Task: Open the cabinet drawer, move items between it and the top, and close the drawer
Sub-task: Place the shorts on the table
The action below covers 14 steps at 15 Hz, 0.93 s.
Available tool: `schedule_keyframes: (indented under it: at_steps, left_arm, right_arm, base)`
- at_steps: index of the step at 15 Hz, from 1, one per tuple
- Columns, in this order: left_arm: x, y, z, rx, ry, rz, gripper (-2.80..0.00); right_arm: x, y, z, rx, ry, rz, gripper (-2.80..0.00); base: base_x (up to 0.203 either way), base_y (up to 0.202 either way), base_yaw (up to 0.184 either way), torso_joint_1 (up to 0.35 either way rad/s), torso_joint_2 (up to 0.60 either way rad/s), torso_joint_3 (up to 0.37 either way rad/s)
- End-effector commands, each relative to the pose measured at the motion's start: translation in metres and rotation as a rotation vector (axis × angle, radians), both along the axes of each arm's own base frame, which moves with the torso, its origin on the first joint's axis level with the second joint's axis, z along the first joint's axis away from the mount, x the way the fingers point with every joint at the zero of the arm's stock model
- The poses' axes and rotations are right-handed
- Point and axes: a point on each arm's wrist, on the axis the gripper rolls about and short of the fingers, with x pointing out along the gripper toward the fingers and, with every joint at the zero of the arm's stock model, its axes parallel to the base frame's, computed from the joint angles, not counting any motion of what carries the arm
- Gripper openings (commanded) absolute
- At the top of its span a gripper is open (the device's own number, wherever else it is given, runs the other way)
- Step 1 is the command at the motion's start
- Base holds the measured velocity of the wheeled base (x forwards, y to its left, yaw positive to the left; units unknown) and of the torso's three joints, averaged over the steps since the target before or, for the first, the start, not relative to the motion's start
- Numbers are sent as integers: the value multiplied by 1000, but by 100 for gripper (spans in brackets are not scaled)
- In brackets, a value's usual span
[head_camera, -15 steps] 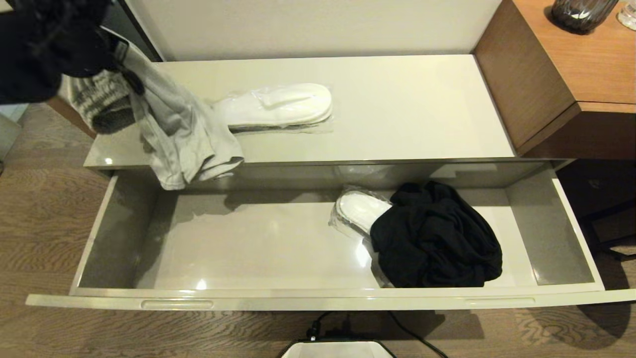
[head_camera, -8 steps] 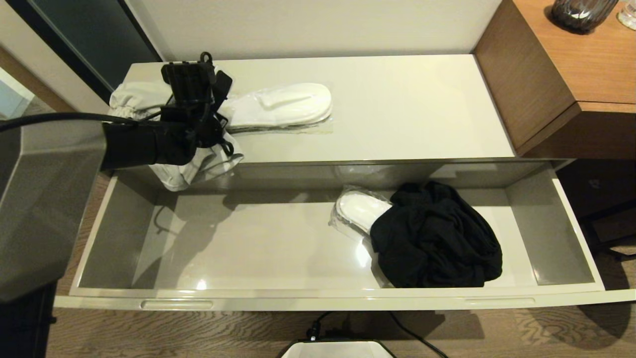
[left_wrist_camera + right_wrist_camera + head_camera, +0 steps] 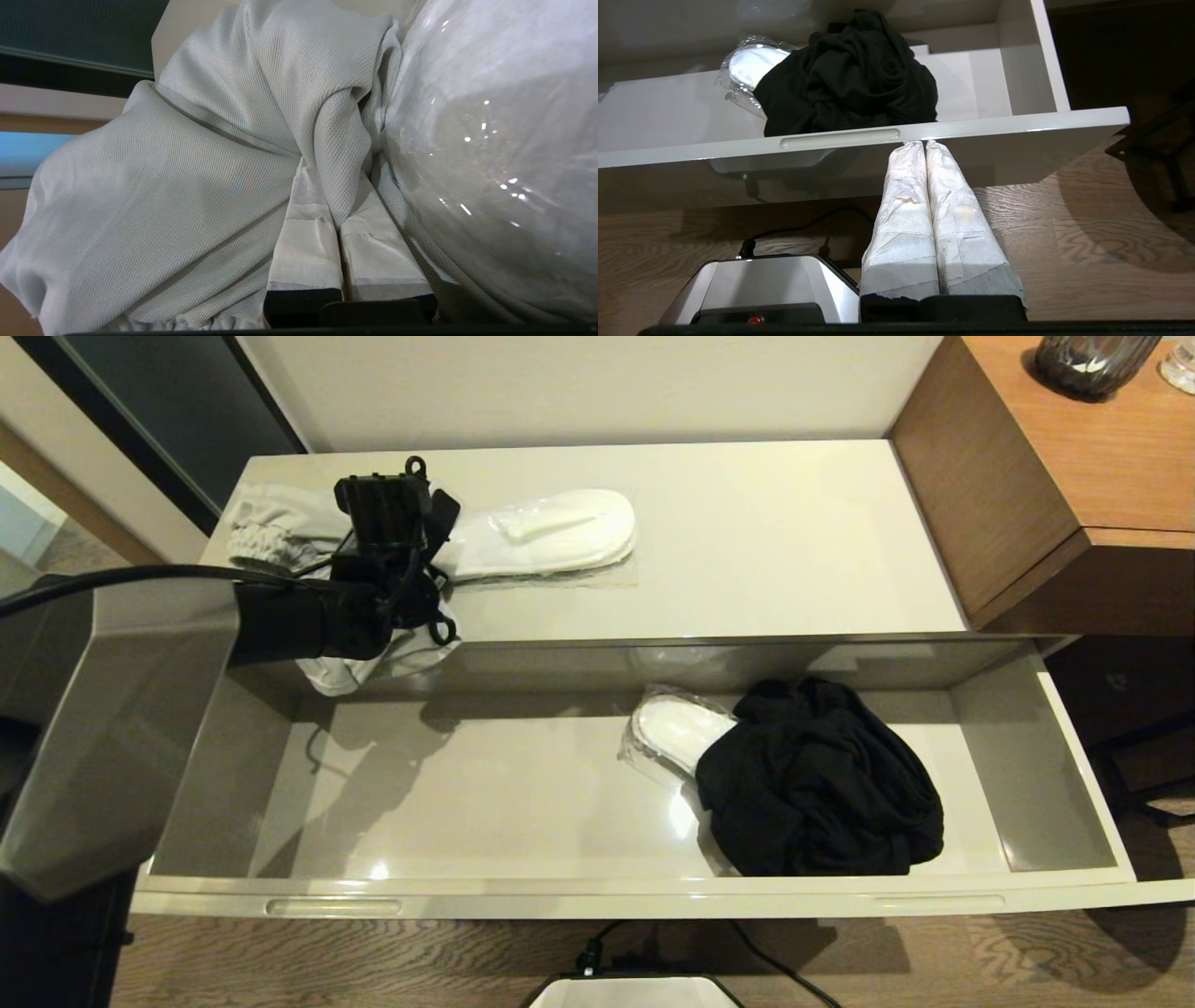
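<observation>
The cabinet drawer [image 3: 597, 896] stands pulled fully out. Inside it, right of centre, the black garment [image 3: 817, 779] lies bunched over one wrapped pair of white slippers [image 3: 677, 728]. Another wrapped pair of slippers [image 3: 546, 532] lies on the top [image 3: 766, 541]. My left gripper [image 3: 392, 523] hovers over the top's left end, shut on the light grey garment [image 3: 271, 527], pinching a fold [image 3: 334, 186] beside the slipper wrap [image 3: 490, 140]. Part of that garment hangs over the top's front edge. My right gripper [image 3: 924, 144] is shut and empty, low before the drawer front [image 3: 994, 128].
A taller brown wooden unit [image 3: 1074, 476] abuts the top on the right and carries a dark glass vase [image 3: 1092, 364]. A dark panel [image 3: 187, 411] stands at the back left. My base [image 3: 635, 989] and a black cable [image 3: 775, 961] sit on the wood floor before the drawer.
My left arm came down from the upper left and carried the grey garment onto the top's left end. The slippers on the top shifted slightly right. The right arm has not moved.
</observation>
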Motion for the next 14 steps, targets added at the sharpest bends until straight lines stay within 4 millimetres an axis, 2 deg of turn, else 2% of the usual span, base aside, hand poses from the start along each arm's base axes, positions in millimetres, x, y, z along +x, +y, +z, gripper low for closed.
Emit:
schedule_keyframes:
  at_steps: [1, 4, 10, 11, 13, 14]
  left_arm:
    - [-4, 0, 7, 3, -15, 7, -280]
    - [-6, 0, 13, -9, -50, 14, -280]
    - [-27, 7, 49, -37, -144, 29, -280]
    - [-43, 11, 72, -52, -193, 31, -280]
    - [-94, 23, 129, -83, -309, 27, -280]
    - [-120, 25, 151, -88, -348, 15, -280]
  right_arm:
    - [0, 0, 0, 1, 1, 0, -280]
    - [0, 0, 0, 0, 1, 0, -280]
    - [0, 0, 0, -1, 1, 0, -280]
    - [0, 0, 0, -1, 1, 0, -280]
    - [0, 0, 0, 0, 1, 0, -280]
    - [0, 0, 0, 0, 1, 0, -280]
  base:
    - [0, 0, 0, 0, 0, 0]
    - [0, 0, 0, 0, 0, 0]
    - [0, 0, 0, 0, 0, 0]
    - [0, 0, 0, 0, 0, 0]
    - [0, 0, 0, 0, 0, 0]
    - [0, 0, 0, 0, 0, 0]
